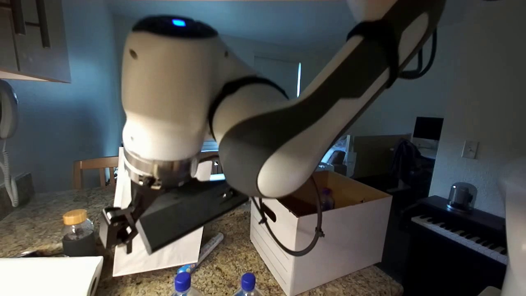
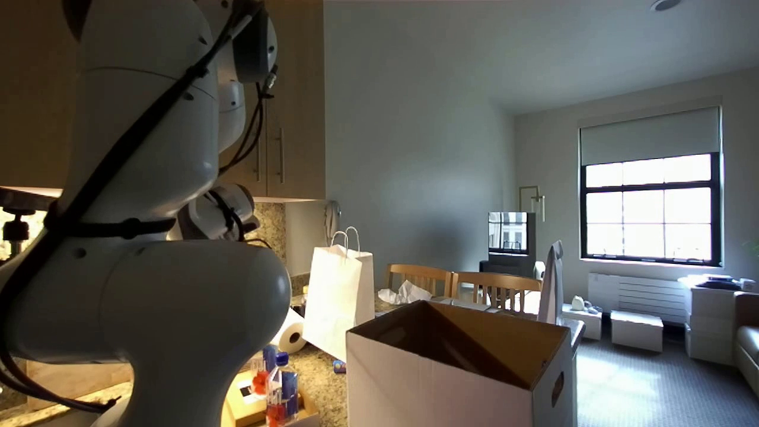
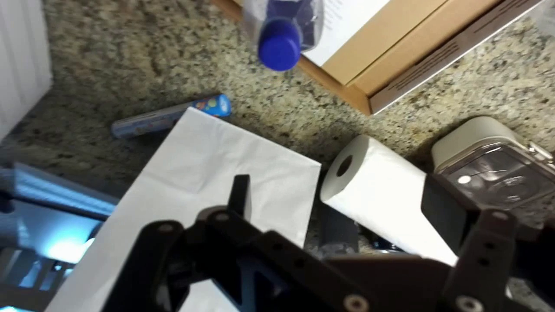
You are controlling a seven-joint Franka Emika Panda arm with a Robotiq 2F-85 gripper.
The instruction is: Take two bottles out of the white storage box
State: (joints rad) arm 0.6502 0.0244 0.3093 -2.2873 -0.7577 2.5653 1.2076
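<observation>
The white storage box (image 1: 341,242) stands open on the counter and also shows in an exterior view (image 2: 439,385). Inside it a bottle (image 1: 326,201) with a blue cap is partly visible over the rim. Two more bottles with blue caps, one bottle (image 1: 183,283) and another bottle (image 1: 248,283), stand outside the box. In an exterior view a bottle (image 2: 281,388) stands at the cardboard tray. The wrist view shows one blue-capped bottle (image 3: 279,43) beside the tray. My gripper (image 3: 344,203) is open and empty, with its fingers wide apart. It hangs away from the box, beside the paper bag.
A tall white paper bag (image 2: 339,296) stands near a paper towel roll (image 3: 381,190). A blue tube (image 3: 171,116) lies by the bag. The cardboard tray (image 3: 355,97), a clear-lidded container (image 3: 498,164) and a wooden-lidded jar (image 1: 78,236) are on the counter.
</observation>
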